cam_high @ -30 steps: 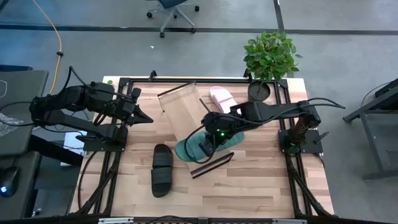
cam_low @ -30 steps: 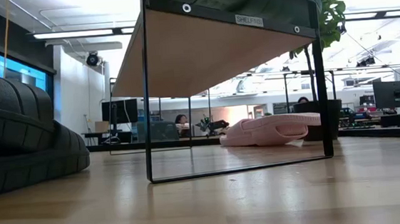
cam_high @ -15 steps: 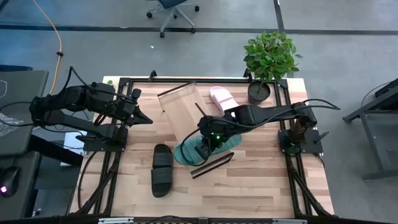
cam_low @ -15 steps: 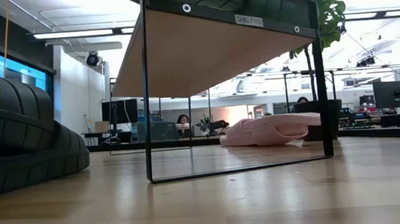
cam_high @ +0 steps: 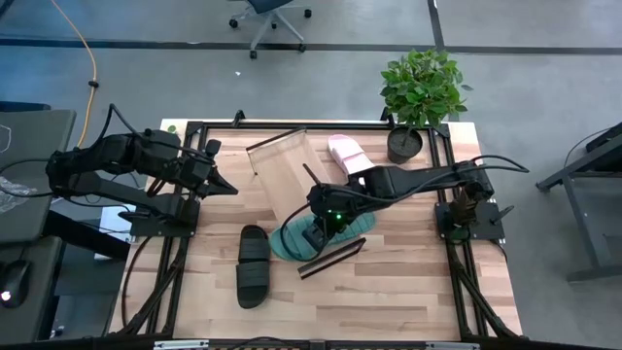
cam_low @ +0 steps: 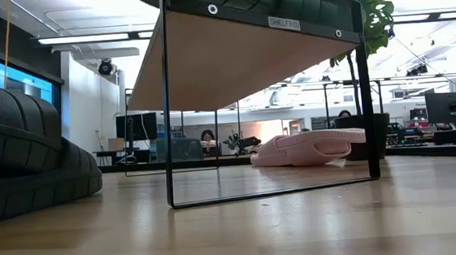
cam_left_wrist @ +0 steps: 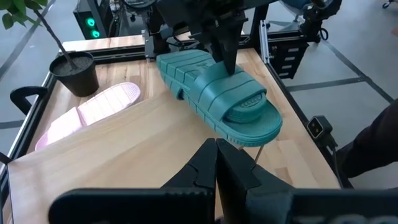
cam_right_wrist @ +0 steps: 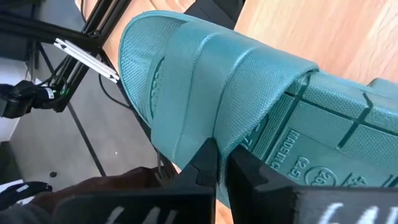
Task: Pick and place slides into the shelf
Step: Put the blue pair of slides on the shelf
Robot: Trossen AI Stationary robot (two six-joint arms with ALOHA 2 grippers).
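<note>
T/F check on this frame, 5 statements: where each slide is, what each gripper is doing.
1. The green slide lies on the shelf, partly over its near end. True.
2. The right gripper is shut at the green slide's strap. True.
3. The black slide is on the shelf. False: it lies on the tabletop, in front of the shelf.
4. The left gripper holds the pink slide. False: it is shut on nothing at the table's left side; the pink slide lies by the potted plant.
5. The pink slide is under the shelf. False: it lies beside it.
</note>
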